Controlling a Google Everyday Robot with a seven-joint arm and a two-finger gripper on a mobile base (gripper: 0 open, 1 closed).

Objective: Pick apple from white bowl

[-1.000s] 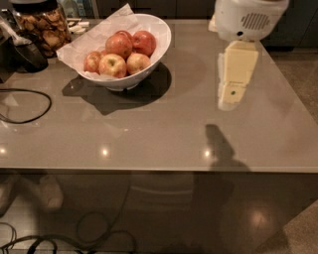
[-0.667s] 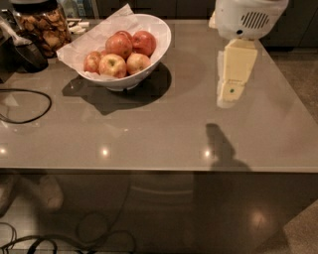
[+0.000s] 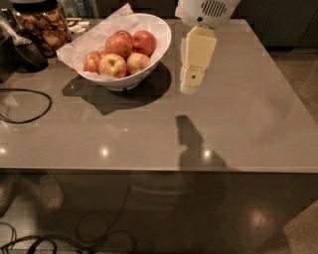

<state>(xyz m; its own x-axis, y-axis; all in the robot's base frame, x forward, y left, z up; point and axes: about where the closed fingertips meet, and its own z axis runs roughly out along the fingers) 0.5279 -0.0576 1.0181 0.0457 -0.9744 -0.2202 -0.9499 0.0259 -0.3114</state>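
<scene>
The white bowl point(image 3: 149, 64), lined with crumpled white paper, stands at the back left of the grey table. It holds several apples. The yellow-gold apple point(image 3: 112, 65) with a red blush and a dark stem dimple lies at the front of the pile, with redder apples point(image 3: 144, 40) behind it. My gripper point(image 3: 193, 82) is cream-coloured and hangs from a white arm housing point(image 3: 206, 11). It sits just right of the bowl, well above the table, and holds nothing that I can see.
A glass jar of brown snacks point(image 3: 42, 27) and a dark object point(image 3: 25, 53) stand at the far left. A black cable point(image 3: 30, 106) loops on the table's left side. The table's front edge point(image 3: 159, 170) runs across the view, with cables on the floor below.
The gripper has moved left, from well right of the bowl to close beside its right rim. The bowl and apples have not moved.
</scene>
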